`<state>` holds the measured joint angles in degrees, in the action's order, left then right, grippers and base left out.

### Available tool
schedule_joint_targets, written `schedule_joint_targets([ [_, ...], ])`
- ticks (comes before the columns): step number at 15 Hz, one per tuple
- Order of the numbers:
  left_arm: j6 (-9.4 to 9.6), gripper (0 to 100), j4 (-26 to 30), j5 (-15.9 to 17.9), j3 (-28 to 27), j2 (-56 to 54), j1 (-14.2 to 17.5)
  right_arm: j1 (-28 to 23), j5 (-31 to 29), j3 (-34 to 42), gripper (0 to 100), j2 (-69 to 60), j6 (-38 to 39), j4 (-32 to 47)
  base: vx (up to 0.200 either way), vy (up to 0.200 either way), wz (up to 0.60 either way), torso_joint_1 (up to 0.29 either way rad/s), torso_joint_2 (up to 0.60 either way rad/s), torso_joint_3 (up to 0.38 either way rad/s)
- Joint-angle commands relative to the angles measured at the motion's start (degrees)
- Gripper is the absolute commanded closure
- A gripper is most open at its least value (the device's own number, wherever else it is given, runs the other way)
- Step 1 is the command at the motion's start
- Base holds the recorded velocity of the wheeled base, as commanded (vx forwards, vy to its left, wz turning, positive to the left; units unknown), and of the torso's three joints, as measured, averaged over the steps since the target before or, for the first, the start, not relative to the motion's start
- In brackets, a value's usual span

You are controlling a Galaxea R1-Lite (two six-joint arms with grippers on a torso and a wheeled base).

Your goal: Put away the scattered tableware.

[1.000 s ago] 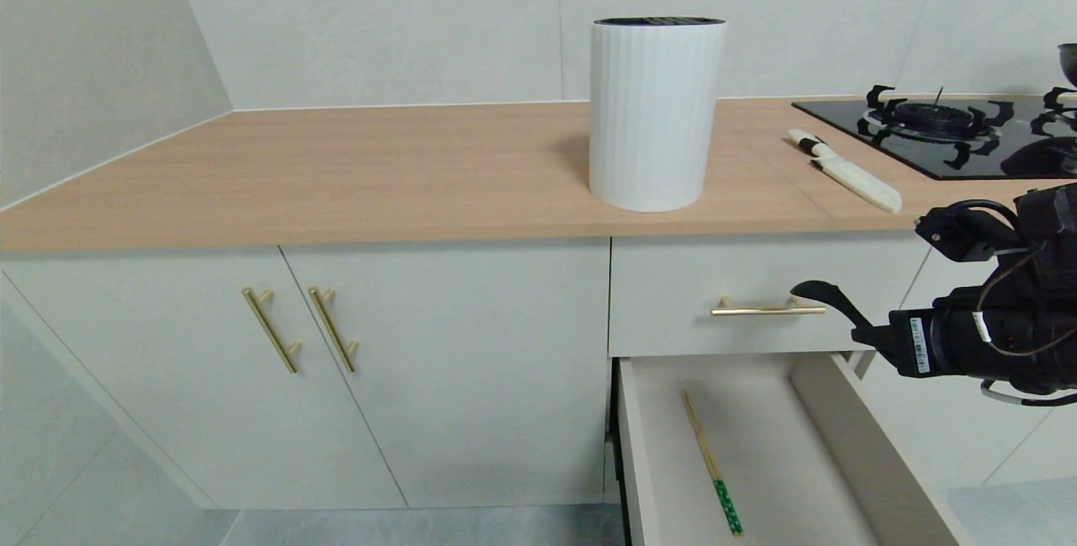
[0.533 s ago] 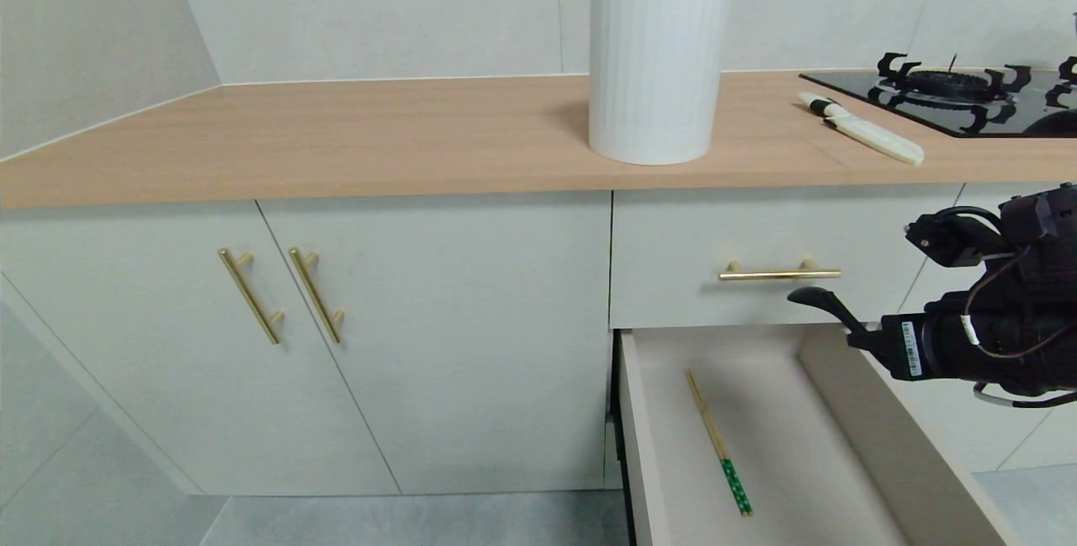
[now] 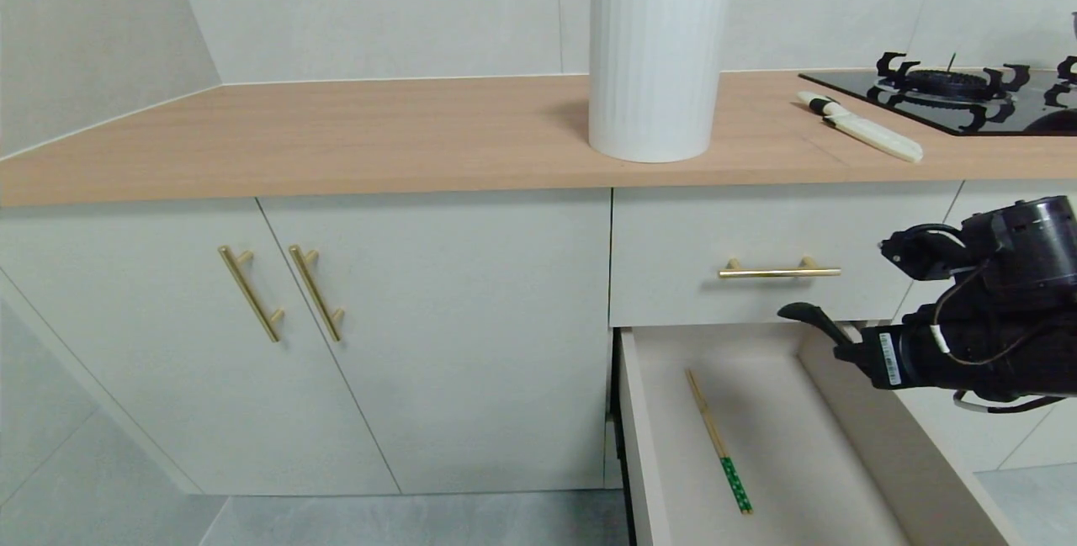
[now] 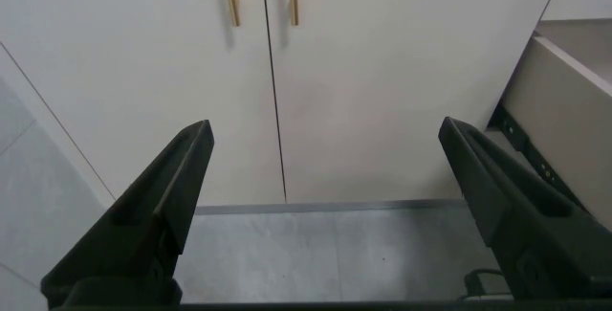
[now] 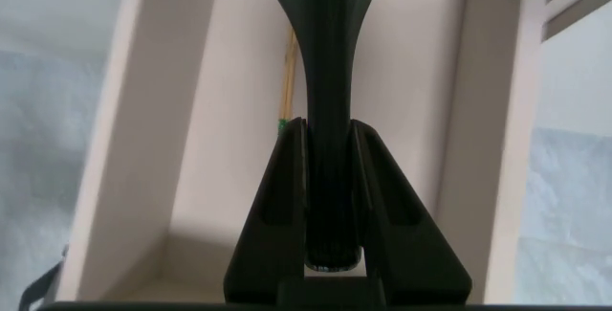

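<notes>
My right gripper (image 3: 851,352) is shut on a black utensil (image 3: 808,316), whose rounded end sticks out over the right rear corner of the open drawer (image 3: 850,437). In the right wrist view the black utensil (image 5: 323,81) runs between the closed fingers (image 5: 279,182), above the drawer (image 5: 124,158). A pair of wooden chopsticks (image 3: 718,453) with green ends lies on the drawer floor; the chopsticks (image 5: 285,86) lie lower than the utensil. A cream-bladed knife (image 3: 858,138) lies on the worktop. My left gripper (image 4: 325,206) is open and holds nothing, low in front of the cabinet doors.
A tall white ribbed holder (image 3: 660,54) stands on the wooden worktop (image 3: 336,134). A black gas hob (image 3: 951,92) is at the right. A shut drawer with a gold handle (image 3: 778,272) sits above the open one. Two cabinet doors with gold handles (image 3: 282,294) are to the left.
The head camera dropped between the first two frames. Since then my right gripper has moved a little left and down with the black utensil, closer over the open drawer.
</notes>
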<state>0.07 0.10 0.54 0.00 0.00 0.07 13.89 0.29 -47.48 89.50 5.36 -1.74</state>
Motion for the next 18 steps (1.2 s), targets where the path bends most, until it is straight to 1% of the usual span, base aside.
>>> schedule_joint_targets([
  [1, 0.01, 0, 0.0, 0.0, 0.0, 0.1, 0.0, 0.0, -0.2, -0.2, 100, 7.3, 0.1, -1.6, 0.000, 0.000, 0.00, 0.000, 0.00, 0.000],
  [2, 0.01, 0, 0.0, 0.0, 0.0, 0.0, 0.0, 0.0, -1.8, -0.4, 100, 12.7, 0.7, -5.1, 0.000, 0.000, 0.00, 0.000, 0.00, 0.000],
  [4, 0.01, 0, 0.0, 0.0, 0.0, 0.1, 0.0, 0.0, -3.3, -0.2, 100, 18.9, 0.9, -9.4, 0.000, 0.000, 0.00, 0.000, 0.00, 0.000],
  [7, 0.01, 0, 0.0, 0.0, 0.0, 0.1, 0.0, 0.2, -3.9, -0.4, 100, 26.9, 2.5, -13.7, 0.000, 0.000, 0.00, 0.000, 0.00, 0.000],
  [9, 0.01, 0, 0.0, 0.0, 0.0, 0.0, 0.0, 0.4, -6.0, -0.2, 100, 32.1, 2.5, -17.2, 0.000, 0.000, 0.00, 0.000, 0.00, 0.000],
  [10, 0.01, 0, 0.0, 0.0, 0.0, 0.1, 0.0, 0.4, -6.1, -0.2, 100, 32.5, 2.5, -17.6, 0.000, 0.000, 0.00, 0.000, 0.00, 0.000],
  [11, 0.01, 0, 0.0, 0.0, 0.0, 0.1, 0.0, 0.5, -7.1, -0.2, 100, 36.4, 2.5, -19.8, 0.000, 0.000, 0.00, 0.000, 0.00, 0.000],
  [15, 0.01, 0, 0.0, 0.0, 0.0, 0.0, 0.0, 2.7, -7.8, -0.2, 100, 40.1, 2.7, -20.1, 0.000, 0.000, 0.00, 0.000, 0.00, 0.000],
  [18, 0.01, 0, 0.0, 0.0, 0.0, 0.1, 0.0, 2.8, -8.2, -0.3, 100, 41.8, 2.8, -20.1, 0.000, 0.000, 0.00, 0.000, 0.00, 0.000],
])
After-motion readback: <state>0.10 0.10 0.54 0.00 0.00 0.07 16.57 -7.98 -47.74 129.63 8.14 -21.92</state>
